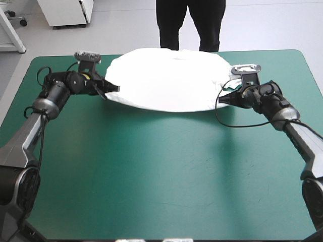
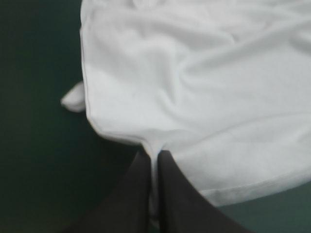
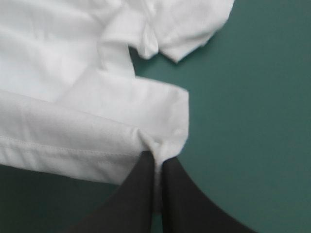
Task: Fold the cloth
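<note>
Left claw point(image 2: 154, 154) and right claw point(image 3: 158, 156) pinch the T-shirt point(image 1: 166, 80), tips buried in cloth.

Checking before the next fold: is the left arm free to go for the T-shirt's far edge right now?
Probably not yet: the left gripper is shut on the T-shirt at its left edge, so it must let go first. Otherwise the path looks open.

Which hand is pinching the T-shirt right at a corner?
The right hand, shut on the T-shirt at a folded corner; the left hand pinches at a corner too.
</note>
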Robot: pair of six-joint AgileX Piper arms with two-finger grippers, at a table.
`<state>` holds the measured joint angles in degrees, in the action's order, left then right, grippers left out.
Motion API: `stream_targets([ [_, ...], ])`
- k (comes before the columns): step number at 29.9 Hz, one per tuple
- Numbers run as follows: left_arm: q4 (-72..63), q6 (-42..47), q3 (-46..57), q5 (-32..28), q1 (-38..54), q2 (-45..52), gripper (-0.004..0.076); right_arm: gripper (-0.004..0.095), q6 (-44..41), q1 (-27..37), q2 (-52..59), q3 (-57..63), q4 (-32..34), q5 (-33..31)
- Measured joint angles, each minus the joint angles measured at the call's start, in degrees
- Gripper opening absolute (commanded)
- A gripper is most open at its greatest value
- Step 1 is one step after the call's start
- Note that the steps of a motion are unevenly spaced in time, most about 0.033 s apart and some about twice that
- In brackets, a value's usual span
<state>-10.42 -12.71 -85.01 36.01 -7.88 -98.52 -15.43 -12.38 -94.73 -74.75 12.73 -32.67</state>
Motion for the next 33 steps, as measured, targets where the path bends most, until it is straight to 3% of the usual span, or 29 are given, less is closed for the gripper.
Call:
stream_targets([
  [8,-2.24,0.79,27.3,-2.23,0.0,14.08,-0.0009,-0.0017,3.47,0.0,10.92,16.44,-8.48,-2.14],
  [15,-5.47,0.79,40.47,-1.39,0.0,26.49,-0.0009,-0.0017,8.53,0.0,22.84,27.03,-18.09,-5.68],
  [33,-6.7,3.87,53.86,23.03,0.0,51.11,-0.0009,-0.0017,8.08,0.0,41.88,35.59,-24.28,-28.22],
])
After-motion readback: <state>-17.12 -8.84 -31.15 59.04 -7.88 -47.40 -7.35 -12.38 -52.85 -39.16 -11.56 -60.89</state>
